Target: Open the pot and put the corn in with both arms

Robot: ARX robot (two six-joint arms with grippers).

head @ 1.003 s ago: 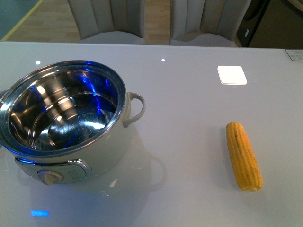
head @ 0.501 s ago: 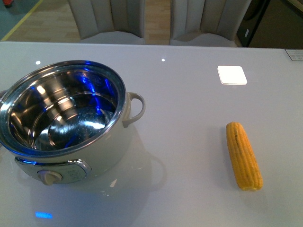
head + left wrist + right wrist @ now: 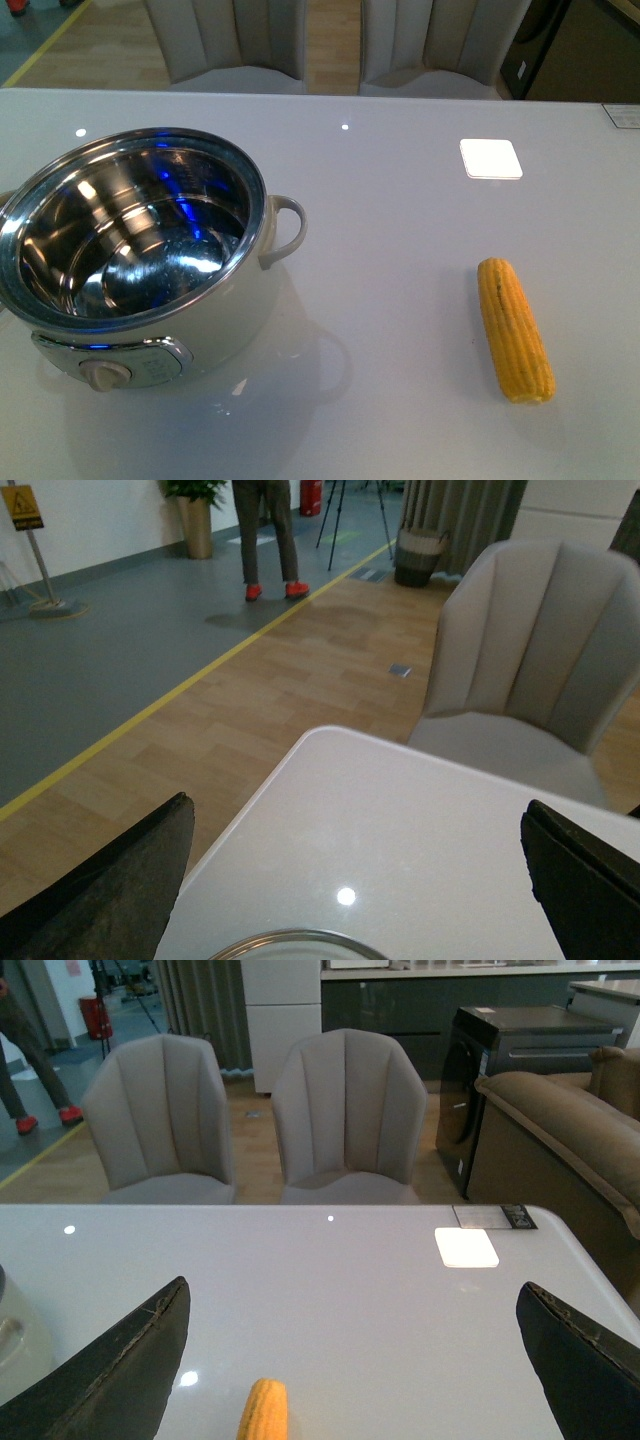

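The cream-white pot (image 3: 150, 260) stands uncovered at the table's left in the front view, its steel bowl empty, a loop handle on its right side and a dial at the front. A bit of its rim (image 3: 290, 942) shows in the left wrist view, between the wide-apart fingers of my open left gripper (image 3: 360, 880). The yellow-orange corn (image 3: 514, 328) lies on the table at the right, lengthwise toward me. Its tip (image 3: 263, 1410) appears in the right wrist view between the spread fingers of my open right gripper (image 3: 355, 1360). Neither arm shows in the front view.
A glossy white table (image 3: 400, 250) carries both things. Two grey chairs (image 3: 350, 1110) stand at its far edge. A bright square reflection (image 3: 490, 158) lies on the tabletop at the right rear. A sofa (image 3: 570, 1150) is off to the right; a person (image 3: 268, 535) stands far off.
The blue reflections inside the pot and on the table in front of it have faded. Pot and corn have not moved.
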